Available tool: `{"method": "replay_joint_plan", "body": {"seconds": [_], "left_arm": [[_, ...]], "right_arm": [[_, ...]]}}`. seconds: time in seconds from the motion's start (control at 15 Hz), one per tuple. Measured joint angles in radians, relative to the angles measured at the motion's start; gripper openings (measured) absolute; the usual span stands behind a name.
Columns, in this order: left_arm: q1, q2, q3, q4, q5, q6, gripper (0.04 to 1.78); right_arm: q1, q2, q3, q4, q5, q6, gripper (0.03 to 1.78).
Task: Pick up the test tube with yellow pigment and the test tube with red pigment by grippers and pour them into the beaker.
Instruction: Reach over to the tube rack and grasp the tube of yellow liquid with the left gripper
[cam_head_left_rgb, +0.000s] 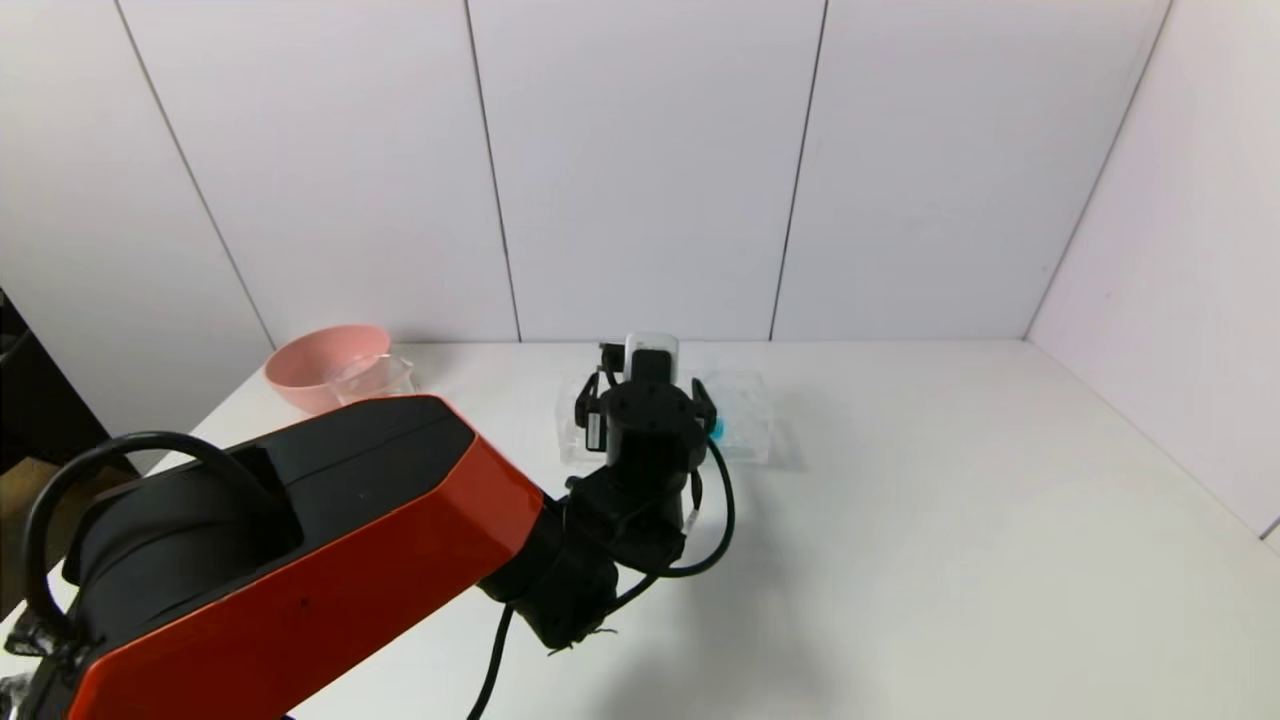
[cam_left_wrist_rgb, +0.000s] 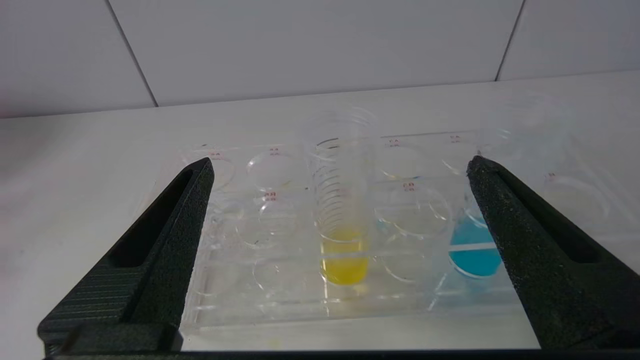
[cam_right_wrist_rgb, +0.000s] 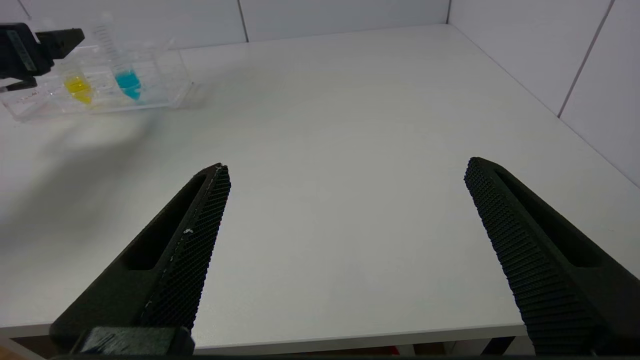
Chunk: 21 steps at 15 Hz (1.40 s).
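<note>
1. A plain white table (cam_head_left_rgb: 950, 520) fills the scene, closed in at the back and the right by white panelled walls (cam_head_left_rgb: 640, 170).
2. At the far left of the table, near the back wall, sits a round pink bowl (cam_head_left_rgb: 318, 362). What it contains cannot be seen.
3. Touching the bowl's right side in the head view is a small clear glass beaker (cam_head_left_rgb: 375, 377) with a pouring lip. It looks to have no liquid in it.
4. The left arm, with an orange and black shell (cam_head_left_rgb: 300, 560), reaches from the lower left toward the middle of the table.
5. Its black two-fingered left gripper (cam_left_wrist_rgb: 340, 165) hangs just in front of a clear plastic many-holed tube rack (cam_left_wrist_rgb: 250, 300). Its fingers are spread wide apart, one to either side of the rack's middle, and grasp nothing.
6. Between those fingers, upright in a hole of the rack, stands the slim clear test tube with yellow pigment (cam_left_wrist_rgb: 344, 250). A little bright yellow liquid lies in its cone-shaped bottom; the rest of the tube is clear.
7. Further right in the same rack stands a like slim clear tube with blue liquid (cam_left_wrist_rgb: 472, 252) in its bottom, partly behind the right-hand finger.
8. The other holes of the rack that show hold no tubes.
9. The black right gripper (cam_right_wrist_rgb: 345, 170) hovers well apart over bare table at the near right, fingers spread wide, grasping nothing.
</note>
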Motion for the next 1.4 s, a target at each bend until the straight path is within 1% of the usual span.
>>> {"method": "replay_joint_plan", "body": {"seconds": [0.27,0.67,0.8,0.93,1.0,1.13,1.27,1.33,1.4], "left_arm": [[0.026,0.050,-0.076,0.003,-0.007,0.003,1.76],[0.046,0.077,-0.100,0.003,-0.013,0.009,1.76],[0.050,0.083,-0.109,-0.001,-0.012,0.009,1.70],[0.050,0.085,-0.115,-0.001,-0.012,0.009,1.52],[0.051,0.087,-0.118,-0.001,-0.013,0.009,1.40],[0.053,0.090,-0.120,-0.001,-0.019,0.009,1.07],[0.052,0.093,-0.125,-0.001,-0.030,0.009,0.68],[0.051,0.097,-0.133,-0.002,-0.030,0.008,0.53],[0.051,0.100,-0.140,-0.002,-0.030,0.007,0.47]], "right_arm": [[0.000,0.000,0.000,0.000,0.000,0.000,1.71],[0.000,0.000,0.000,0.000,0.000,0.000,1.71],[0.000,0.000,0.000,0.000,0.000,0.000,1.71],[0.000,0.000,0.000,0.000,0.000,0.000,1.71],[0.000,0.000,0.000,0.000,0.000,0.000,1.71],[0.000,0.000,0.000,0.000,0.000,0.000,1.71],[0.000,0.000,0.000,0.000,0.000,0.000,1.71],[0.000,0.000,0.000,0.000,0.000,0.000,1.71],[0.000,0.000,0.000,0.000,0.000,0.000,1.71]]}}
